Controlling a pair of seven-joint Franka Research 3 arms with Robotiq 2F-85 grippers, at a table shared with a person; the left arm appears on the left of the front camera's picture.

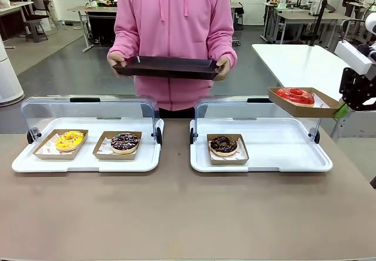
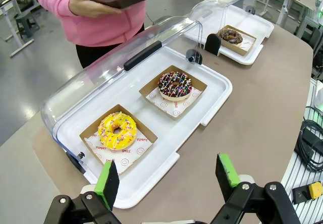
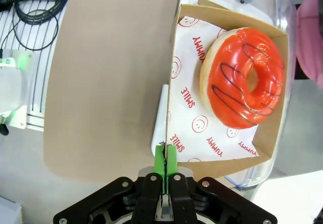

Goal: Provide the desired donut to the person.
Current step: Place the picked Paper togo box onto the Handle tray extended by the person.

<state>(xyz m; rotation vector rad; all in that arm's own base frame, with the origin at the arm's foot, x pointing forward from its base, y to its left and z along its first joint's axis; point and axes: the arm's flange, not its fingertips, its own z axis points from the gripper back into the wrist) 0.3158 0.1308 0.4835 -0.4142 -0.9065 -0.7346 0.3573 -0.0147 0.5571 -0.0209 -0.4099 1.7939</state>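
Altogether four donuts [image 1: 124,142], two white trays [image 1: 85,166].

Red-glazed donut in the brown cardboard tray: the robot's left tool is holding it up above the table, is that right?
No. The right tool holds it up above the table; the right wrist view shows it shut on the rim of the brown cardboard tray, red-glazed donut inside.

The right gripper [image 3: 165,152] is pinching one cardboard tray [image 1: 302,110] with one red donut [image 1: 295,95]. Well left of it, three more such trays are carrying one yellow donut [image 1: 69,140] and two chocolate donuts [image 1: 124,143]. Two white display cases [image 1: 85,162] are standing open; one dark tray [image 1: 167,68] is being held.
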